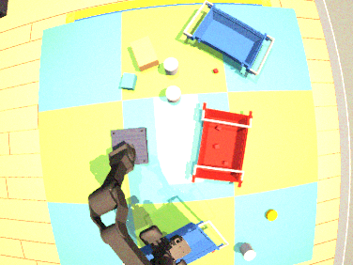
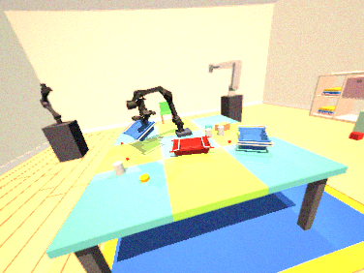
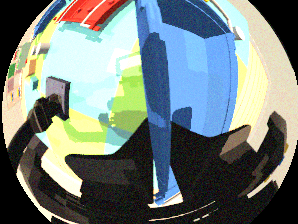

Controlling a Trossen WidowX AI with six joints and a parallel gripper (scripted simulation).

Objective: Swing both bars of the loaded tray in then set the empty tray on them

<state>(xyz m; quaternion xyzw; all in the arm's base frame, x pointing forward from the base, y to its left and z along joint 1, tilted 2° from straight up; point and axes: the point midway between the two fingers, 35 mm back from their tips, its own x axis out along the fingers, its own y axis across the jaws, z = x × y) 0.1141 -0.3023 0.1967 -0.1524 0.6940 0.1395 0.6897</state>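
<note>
The red tray (image 1: 232, 151) (image 2: 192, 151) (image 3: 97, 14) stands on the table with small red blocks (image 1: 216, 146) inside. Its far white bar (image 1: 227, 122) and near white bar (image 1: 219, 169) both lie across its top, one near each end. My gripper (image 1: 164, 246) (image 2: 143, 119) (image 3: 153, 120) is shut on a side wall of the empty blue tray (image 1: 194, 236) (image 2: 137, 131) (image 3: 200, 60). It holds that tray tilted above the table, to the near left of the red tray in the top view. One bar of the blue tray (image 1: 218, 233) sticks out past its end. The fingertips are partly hidden.
Another blue tray (image 1: 227, 39) (image 2: 254, 137) stands at the back right, bars out. White cylinders (image 1: 171, 66) (image 1: 173, 94), an orange block (image 1: 145, 54) and a teal block (image 1: 128, 81) stand beyond my base plate (image 1: 136, 136). A yellow disc (image 1: 271, 215) and a grey cylinder (image 1: 247, 251) are near right.
</note>
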